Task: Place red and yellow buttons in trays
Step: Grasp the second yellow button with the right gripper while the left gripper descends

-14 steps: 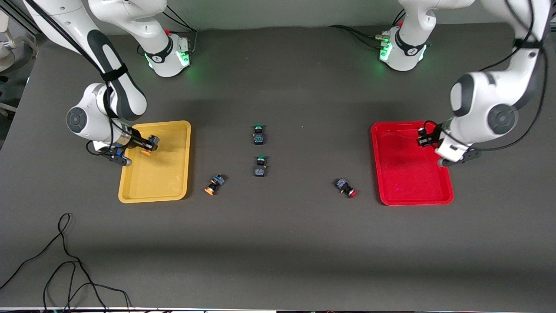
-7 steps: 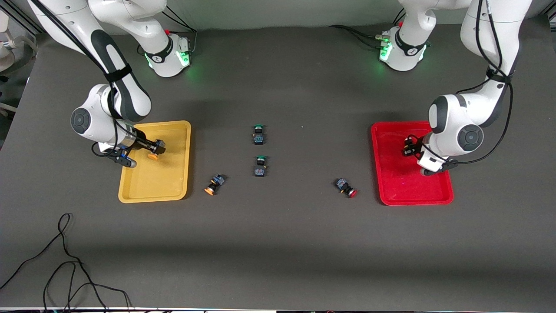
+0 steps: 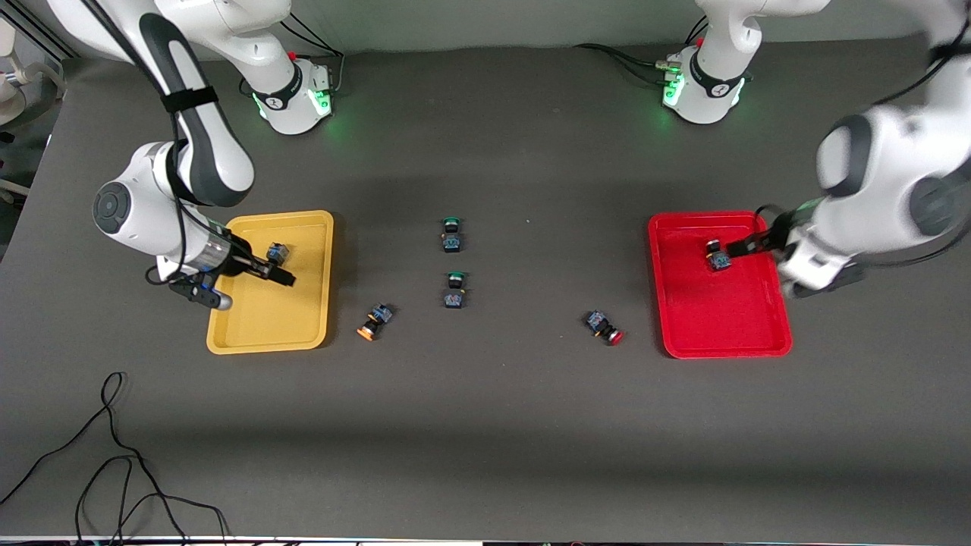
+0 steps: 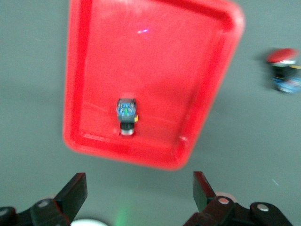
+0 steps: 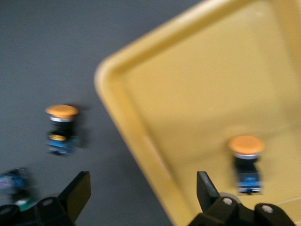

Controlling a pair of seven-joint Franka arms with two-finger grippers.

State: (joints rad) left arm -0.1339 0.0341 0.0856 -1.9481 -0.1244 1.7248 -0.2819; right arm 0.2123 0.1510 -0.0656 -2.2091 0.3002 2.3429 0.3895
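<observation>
A yellow-capped button (image 3: pixel 278 252) lies in the yellow tray (image 3: pixel 265 318). My right gripper (image 3: pixel 274 271) is open and empty above the tray, beside that button; its wrist view shows the tray (image 5: pixel 197 94) and the button (image 5: pixel 246 160). A dark-bodied button (image 3: pixel 718 258) lies in the red tray (image 3: pixel 721 318). My left gripper (image 3: pixel 742 246) is open and empty above that tray's edge; its wrist view shows the tray (image 4: pixel 155 56) and the button (image 4: pixel 126 116). Another yellow button (image 3: pixel 375 321) and a red button (image 3: pixel 604 327) lie on the table between the trays.
Two green-capped buttons (image 3: pixel 451 233) (image 3: pixel 454 290) stand at the table's middle. The loose yellow button (image 5: pixel 61 127) and the loose red button (image 4: pixel 284 70) also show in the wrist views. A black cable (image 3: pixel 114 455) lies near the front edge.
Both grippers have opened and let go of their buttons, which now lie in the yellow and the red tray. Both arms have risen and drawn back from the buttons.
</observation>
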